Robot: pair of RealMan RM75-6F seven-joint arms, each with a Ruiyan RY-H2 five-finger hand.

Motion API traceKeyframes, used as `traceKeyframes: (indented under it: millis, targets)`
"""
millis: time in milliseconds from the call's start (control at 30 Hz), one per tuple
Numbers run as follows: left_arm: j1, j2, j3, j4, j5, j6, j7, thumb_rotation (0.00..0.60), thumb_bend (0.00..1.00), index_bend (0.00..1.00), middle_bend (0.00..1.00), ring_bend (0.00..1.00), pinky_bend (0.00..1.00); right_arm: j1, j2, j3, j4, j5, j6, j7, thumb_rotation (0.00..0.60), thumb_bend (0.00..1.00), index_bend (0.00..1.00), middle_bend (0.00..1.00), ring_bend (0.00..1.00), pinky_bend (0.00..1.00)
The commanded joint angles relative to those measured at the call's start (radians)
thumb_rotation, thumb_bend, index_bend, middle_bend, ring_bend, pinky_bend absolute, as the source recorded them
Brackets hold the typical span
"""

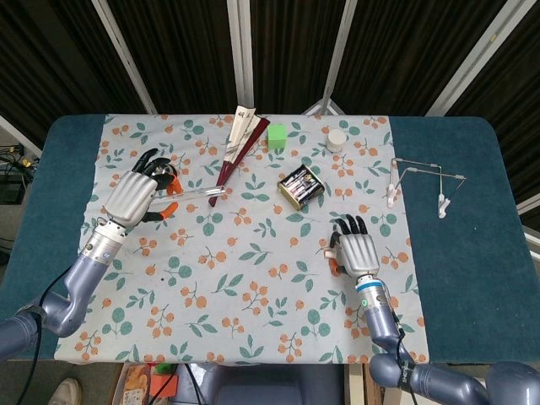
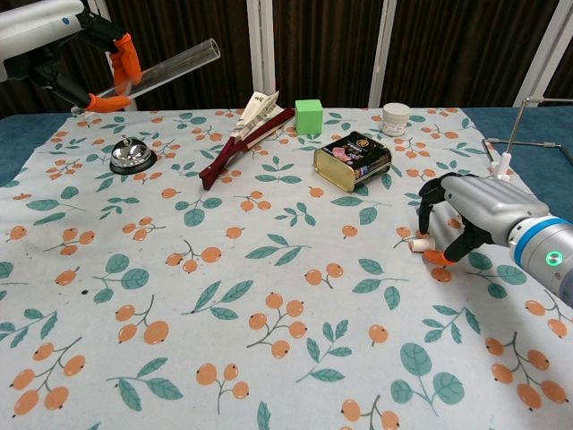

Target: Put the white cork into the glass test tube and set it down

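Cork (image 2: 421, 245) lies under right hand (image 2: 466, 218) — fingers arched, not gripping — left hand (image 1: 135, 196) holds tube (image 2: 166, 67).

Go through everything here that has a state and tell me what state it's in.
glass test tube: lifted off the table, tilted, mouth unplugged
left hand: holds the tube
white cork: lying on the cloth
right hand: fingers curled over the cork
food tin: closed
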Motion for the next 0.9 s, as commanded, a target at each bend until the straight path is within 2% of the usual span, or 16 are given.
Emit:
traceKeyframes:
  millis: [33, 300, 600, 900]
  targets:
    - [0.000, -0.001, 0.000, 0.002, 0.000, 0.000, -0.003, 0.600, 0.58, 0.61, 0.67, 0.17, 0.00, 0.001, 0.000, 0.000, 0.004, 0.003, -0.001, -0.002, 0.600, 0.34, 0.53, 0.18, 0.00, 0.00]
    - [-0.003, -0.007, 0.002, 0.011, 0.005, -0.002, -0.010, 0.600, 0.58, 0.62, 0.67, 0.17, 0.00, -0.001, 0.000, -0.005, 0.007, 0.008, -0.001, -0.003, 0.600, 0.42, 0.60, 0.20, 0.00, 0.00]
    - [-0.002, -0.008, 0.000, 0.011, 0.004, 0.001, -0.013, 0.600, 0.58, 0.62, 0.67, 0.17, 0.00, -0.004, 0.011, -0.009, -0.011, -0.008, 0.014, 0.006, 0.600, 0.43, 0.64, 0.22, 0.00, 0.00]
    - [-0.008, -0.022, -0.003, 0.004, 0.004, 0.000, -0.012, 0.600, 0.58, 0.62, 0.67, 0.17, 0.00, 0.006, 0.042, 0.014, -0.040, -0.069, 0.059, 0.040, 0.600, 0.43, 0.65, 0.23, 0.00, 0.00]
